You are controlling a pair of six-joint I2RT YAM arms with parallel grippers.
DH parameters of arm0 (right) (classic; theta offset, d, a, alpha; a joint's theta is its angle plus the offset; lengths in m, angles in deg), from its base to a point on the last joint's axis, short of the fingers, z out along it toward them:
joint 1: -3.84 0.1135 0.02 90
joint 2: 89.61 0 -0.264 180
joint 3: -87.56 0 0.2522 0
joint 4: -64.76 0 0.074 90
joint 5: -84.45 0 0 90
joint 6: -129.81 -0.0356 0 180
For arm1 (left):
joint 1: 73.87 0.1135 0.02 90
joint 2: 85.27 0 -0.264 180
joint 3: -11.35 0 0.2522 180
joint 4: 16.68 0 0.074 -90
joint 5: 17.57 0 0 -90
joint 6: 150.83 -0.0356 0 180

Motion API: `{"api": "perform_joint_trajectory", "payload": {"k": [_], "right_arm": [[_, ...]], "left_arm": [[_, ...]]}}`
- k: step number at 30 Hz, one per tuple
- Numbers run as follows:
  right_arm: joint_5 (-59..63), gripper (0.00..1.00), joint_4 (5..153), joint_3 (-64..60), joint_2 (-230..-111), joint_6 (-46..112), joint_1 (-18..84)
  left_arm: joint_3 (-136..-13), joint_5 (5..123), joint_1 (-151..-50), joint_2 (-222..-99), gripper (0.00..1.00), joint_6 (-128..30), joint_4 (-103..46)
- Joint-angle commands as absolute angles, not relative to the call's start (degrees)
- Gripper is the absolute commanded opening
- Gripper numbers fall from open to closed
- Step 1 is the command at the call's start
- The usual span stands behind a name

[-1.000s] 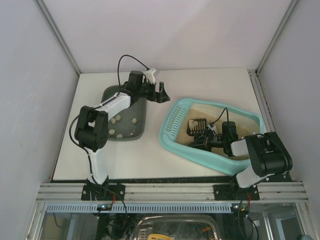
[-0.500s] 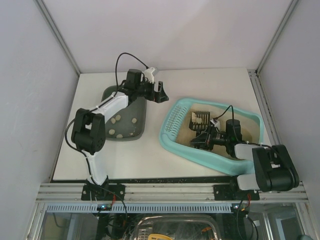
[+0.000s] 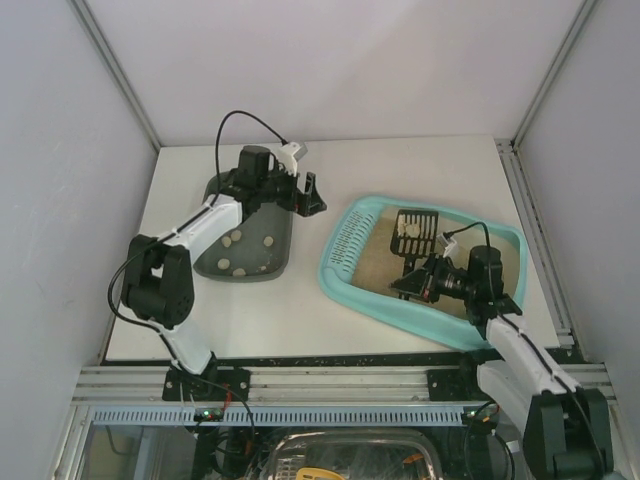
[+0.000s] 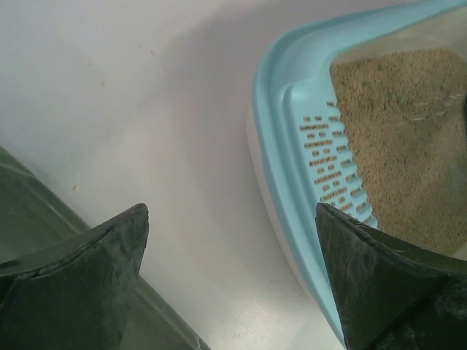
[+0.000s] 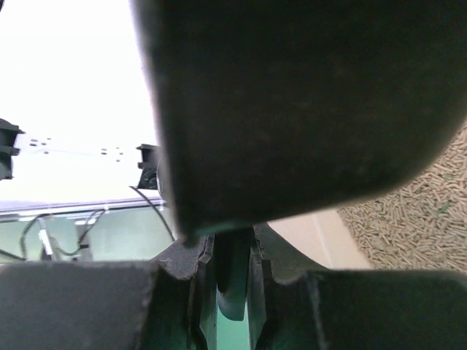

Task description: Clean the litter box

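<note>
Top external — inventory of my two arms and their surroundings.
- Litter box (image 3: pixel 338 272): turquoise, on the right half of the white table (image 3: pixel 300 300). Its slotted grille (image 3: pixel 350 240) is at the end facing the other tray, and tan litter (image 3: pixel 378 270) lies inside.
- Right gripper (image 3: pixel 415 277): inside the box, clamped on the handle of a black slotted scoop (image 3: pixel 425 222). The scoop blade lies toward the far wall of the box and carries pale clumps (image 3: pixel 408 230).
- Dark grey-green tray (image 3: pixel 262 262): on the left half of the table, apart from the box, with several pale lumps (image 3: pixel 232 240) in it.
- Left gripper (image 3: pixel 310 197): by the far right corner of that tray, between it and the box, spread apart and holding nothing.

Left wrist — my two dark fingers (image 4: pixel 80 281) stand wide apart with only bare table between them. The grey-green tray's edge is at lower left. The litter box rim, grille and litter fill the right side.

Right wrist — the dark scoop fills most of the view. Its handle sits pinched between my fingers (image 5: pixel 80 306) at the bottom of the frame, with a patch of litter pellets at right. I cannot tell whether the blade touches the litter.
</note>
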State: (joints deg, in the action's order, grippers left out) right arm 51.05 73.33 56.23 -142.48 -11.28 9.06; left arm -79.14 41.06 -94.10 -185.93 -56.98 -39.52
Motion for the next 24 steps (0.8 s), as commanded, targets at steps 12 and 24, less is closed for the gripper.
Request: {"api": "perform_joint_trajectory", "payload": {"k": [12, 24], "right_arm": [[47.5, 0.00, 73.4, 60.9, -121.6, -11.5, 6.6], [62.5, 0.00, 47.8, 58.4, -135.1, -36.7, 4.7]], "left_arm": [[-71.2, 45.0, -95.3, -175.4, 1.00, -62.7, -44.4], [-73.7, 55.2, -94.9, -171.0, 1.00, -59.4, -50.8]]}}
